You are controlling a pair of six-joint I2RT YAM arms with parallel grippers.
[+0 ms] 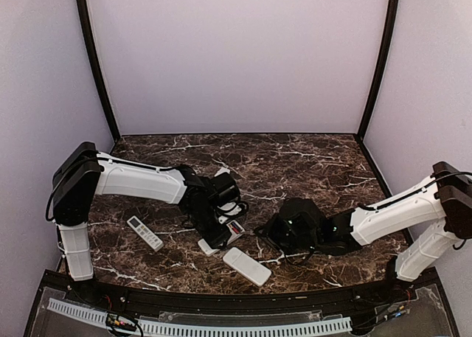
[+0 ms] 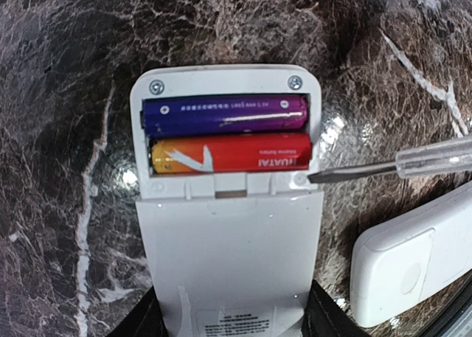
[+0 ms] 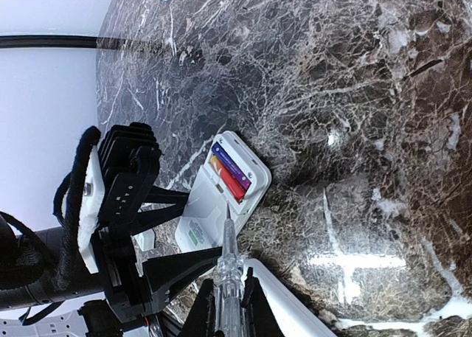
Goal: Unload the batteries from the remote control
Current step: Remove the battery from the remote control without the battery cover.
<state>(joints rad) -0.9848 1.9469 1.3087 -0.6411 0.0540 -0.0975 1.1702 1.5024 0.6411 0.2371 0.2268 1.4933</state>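
Note:
A white remote (image 2: 228, 248) lies back-up on the marble table with its battery bay open. A blue-purple battery (image 2: 225, 114) and an orange-red battery (image 2: 230, 153) sit side by side in the bay. My left gripper (image 2: 234, 318) is shut on the remote's lower body, one black finger on each side. My right gripper (image 3: 228, 307) is shut on a clear-handled screwdriver (image 3: 229, 256). The screwdriver's tip (image 2: 317, 176) touches the bay's edge by the orange-red battery's end. In the top view both grippers meet at the remote (image 1: 234, 228).
A second white remote (image 1: 246, 265) lies just in front, close to the held one in the left wrist view (image 2: 413, 263). A third remote (image 1: 144, 232) lies to the left. A small white piece (image 1: 209, 246) lies beside the left gripper.

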